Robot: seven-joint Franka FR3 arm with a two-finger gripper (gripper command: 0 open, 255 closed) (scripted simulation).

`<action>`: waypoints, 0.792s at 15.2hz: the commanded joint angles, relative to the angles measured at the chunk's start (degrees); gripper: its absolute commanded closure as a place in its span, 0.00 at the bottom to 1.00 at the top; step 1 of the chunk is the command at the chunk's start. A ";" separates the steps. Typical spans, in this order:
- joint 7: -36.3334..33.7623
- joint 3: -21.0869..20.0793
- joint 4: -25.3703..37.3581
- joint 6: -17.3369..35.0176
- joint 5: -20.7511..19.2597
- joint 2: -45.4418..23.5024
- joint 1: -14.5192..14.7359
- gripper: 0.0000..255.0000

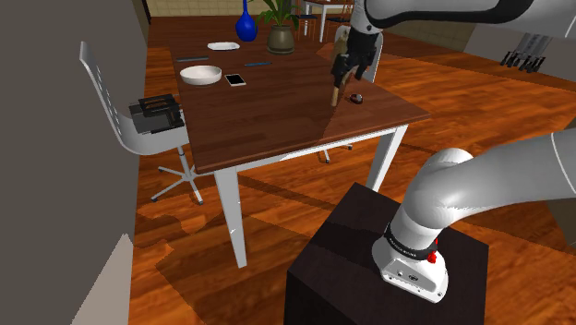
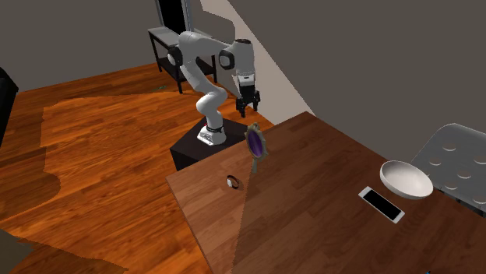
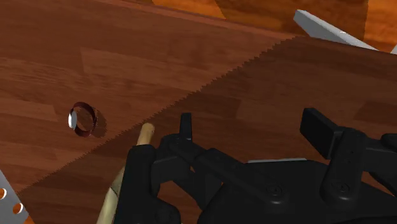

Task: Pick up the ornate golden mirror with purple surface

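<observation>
White bowl (image 1: pixel 200 74) beside phone (image 1: pixel 235 80); blue vase (image 1: pixel 246 25), potted plant (image 1: pixel 280 32) at far end of table (image 1: pixel 277 120).

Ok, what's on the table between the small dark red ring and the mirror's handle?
Nothing: bare brown tabletop separates the ring from the mirror's handle, as the wrist view shows.

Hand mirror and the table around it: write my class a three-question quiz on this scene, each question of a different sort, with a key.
1. True or false: the hand mirror lies flat on the table.
2. The mirror's surface is: A green, B purple, C white.
3. What colour is the vase at the table's far end in the shoulder view?
Key: 1 false, it stands nearly upright beside the gripper; 2 B; 3 blue.
</observation>
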State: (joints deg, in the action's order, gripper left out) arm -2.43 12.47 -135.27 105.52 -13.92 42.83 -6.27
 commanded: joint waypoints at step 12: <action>7.73 15.23 8.15 22.28 0.90 -12.42 -0.63 0.00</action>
State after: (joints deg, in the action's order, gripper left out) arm 4.42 26.17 -128.46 125.84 -13.70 32.20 -7.34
